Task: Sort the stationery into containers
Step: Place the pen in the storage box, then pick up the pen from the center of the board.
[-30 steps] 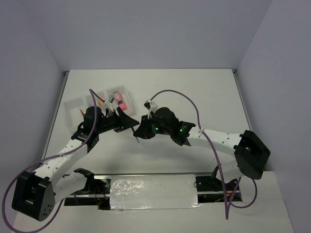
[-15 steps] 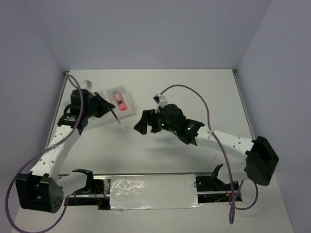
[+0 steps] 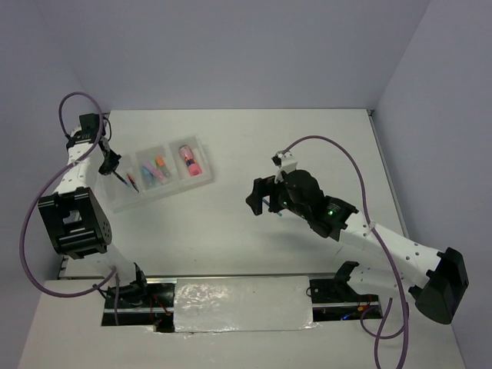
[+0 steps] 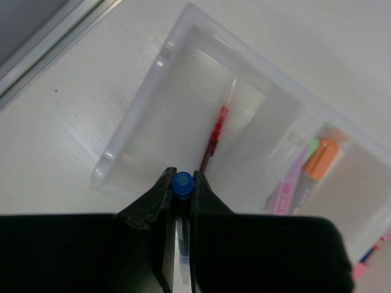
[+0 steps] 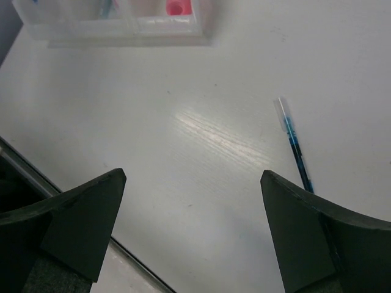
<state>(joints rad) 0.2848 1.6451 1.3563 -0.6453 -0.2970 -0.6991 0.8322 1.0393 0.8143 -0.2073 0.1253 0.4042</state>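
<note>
Left gripper [image 4: 182, 190] pinches blue-capped pen [image 4: 182, 182] above tray's [image 4: 131, 116] 9 o'clock compartment where red pen [image 4: 215, 131] lies, likely grouping pens; right gripper [image 5: 192, 177] gapes empty, loose pen [image 5: 295, 143] at its 2 o'clock.

A: Table [image 3: 307, 146], quick?
B: White, matte top, w/ walls on 3 sides.
A: What's lying on it?
B: Translucent tray [image 4: 137, 107], 3 compartments in a row, back-left, set skew to the table edge. Also 1 thin blue pen [image 5: 294, 145], flat on bare top, right of ctr, well apart from tray.
</note>
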